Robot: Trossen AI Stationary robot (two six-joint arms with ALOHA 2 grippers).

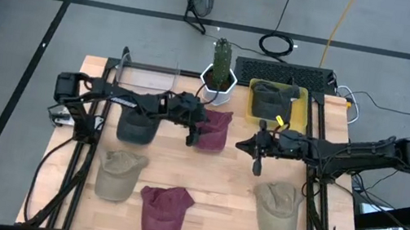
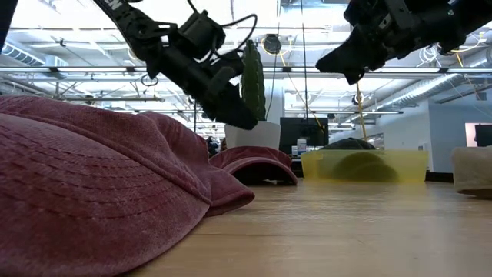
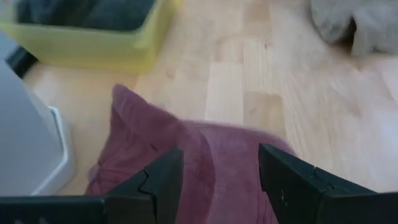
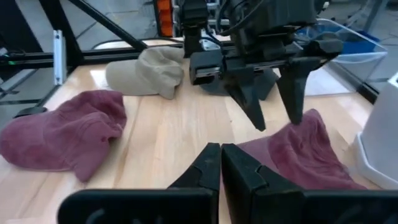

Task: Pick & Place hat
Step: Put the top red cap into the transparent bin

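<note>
A maroon hat [image 1: 215, 129] lies on the wooden table near a white plant pot, and also shows in the left wrist view [image 3: 211, 155] and the right wrist view [image 4: 298, 155]. My left gripper [image 1: 194, 128] slants down over it, open. Its two fingers [image 3: 163, 180] stand over either side of the hat's raised crown, and I see no touch. My right gripper [image 4: 221, 165] hangs shut above bare table right of that hat [image 1: 255, 152], holding nothing. A yellow bin [image 1: 255, 111] with a dark hat in it stands at the far side.
More hats lie about: a dark grey one [image 1: 137, 125], a tan one [image 1: 117, 174], a second maroon one [image 1: 163, 210] at the near edge, and a tan one [image 1: 277, 209] near right. A cactus in a white pot [image 1: 216, 84] stands beside the bin.
</note>
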